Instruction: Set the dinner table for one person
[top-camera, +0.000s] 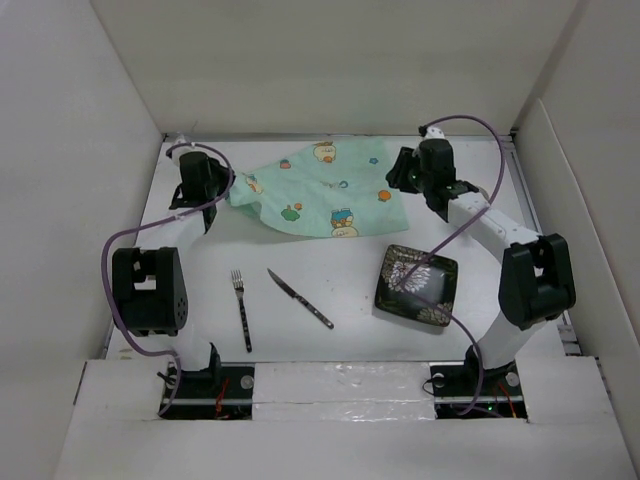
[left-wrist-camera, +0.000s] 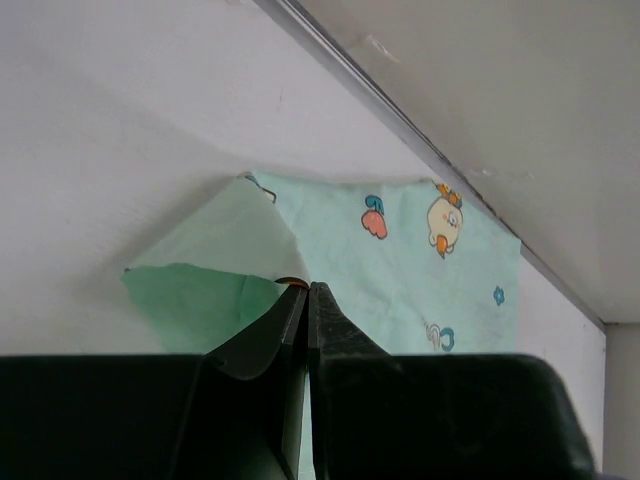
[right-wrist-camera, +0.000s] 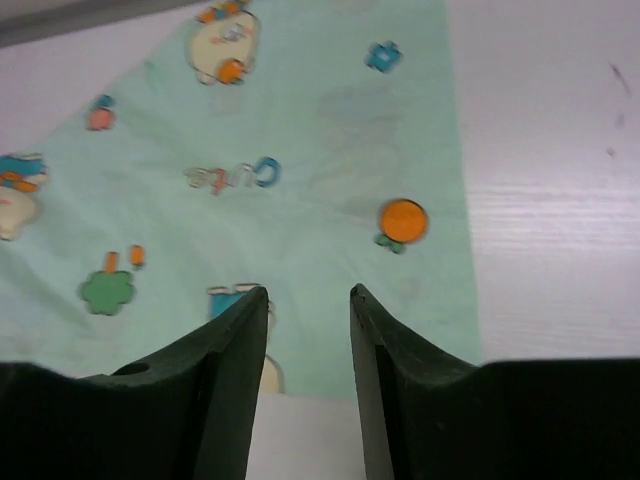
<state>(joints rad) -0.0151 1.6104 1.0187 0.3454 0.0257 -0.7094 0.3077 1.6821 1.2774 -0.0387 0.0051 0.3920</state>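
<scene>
The desk (top-camera: 340, 335), a matte white surface walled by white panels, fills the view from the arm bases outward, and its longer side seems to run left to right across the front of the arms. Everything on it sits relative to the mint-green placemat (top-camera: 315, 190), which lies at the far middle. Nearest, short of the placemat's left half, a fork (top-camera: 241, 310) lies lengthwise with its tines toward the cloth. Just right of the fork, a knife (top-camera: 300, 298) lies slantwise, its blade aimed at the far left and its dark handle at the near right. Short of the placemat's right corner, close but apart from it, sits a square black plate (top-camera: 417, 285) with a pale flower pattern. The right gripper (right-wrist-camera: 308, 295) hangs over the placemat's right part with its jaws partly spread and nothing between them. On the cloth ahead of it, among cartoon animals and an orange fruit, is the word "Cute" in coloured letters. At the placemat's left corner the left gripper (left-wrist-camera: 307, 290) has its jaws pressed together, pinching the cloth, whose corner is folded over to show a plainer green underside. No other writing can be read.
</scene>
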